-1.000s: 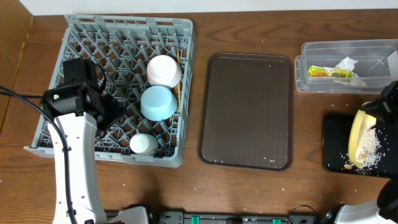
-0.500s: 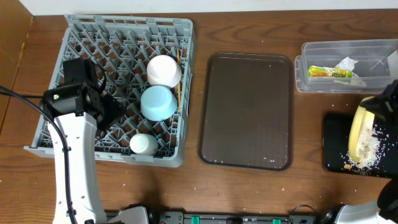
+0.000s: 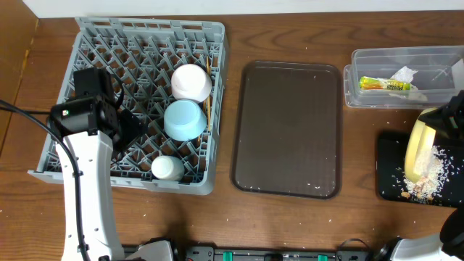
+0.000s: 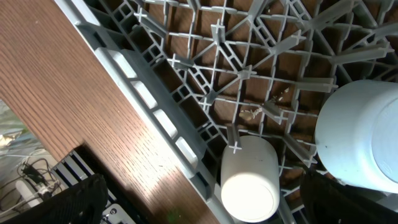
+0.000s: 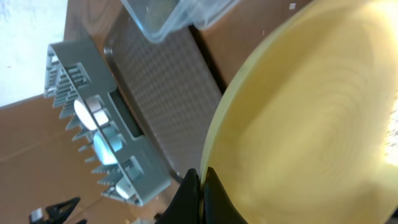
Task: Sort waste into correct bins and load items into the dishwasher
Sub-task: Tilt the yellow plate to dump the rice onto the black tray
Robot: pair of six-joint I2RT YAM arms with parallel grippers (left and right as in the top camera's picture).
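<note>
Yellow plate (image 3: 416, 147) tilted; crumbs (image 3: 426, 181) beneath.

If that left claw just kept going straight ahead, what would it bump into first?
Probably the small white cup lying in the grey rack, right ahead of the left gripper; depth is unclear.

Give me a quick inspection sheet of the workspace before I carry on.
Surface: wooden table, scattered specks.
Job's things: white bowl, light blue bowl, white cup and chopsticks in dish rack; wrapper and tissue in clear tub; yellow plate tilted over black bin, crumbs on both.
Clutter: brown tray, few specks.
Tools: left tool open over rack; right tool shut on plate's rim.
Cables: black cable by left arm.
Surroundings: white strip past the far edge.
</note>
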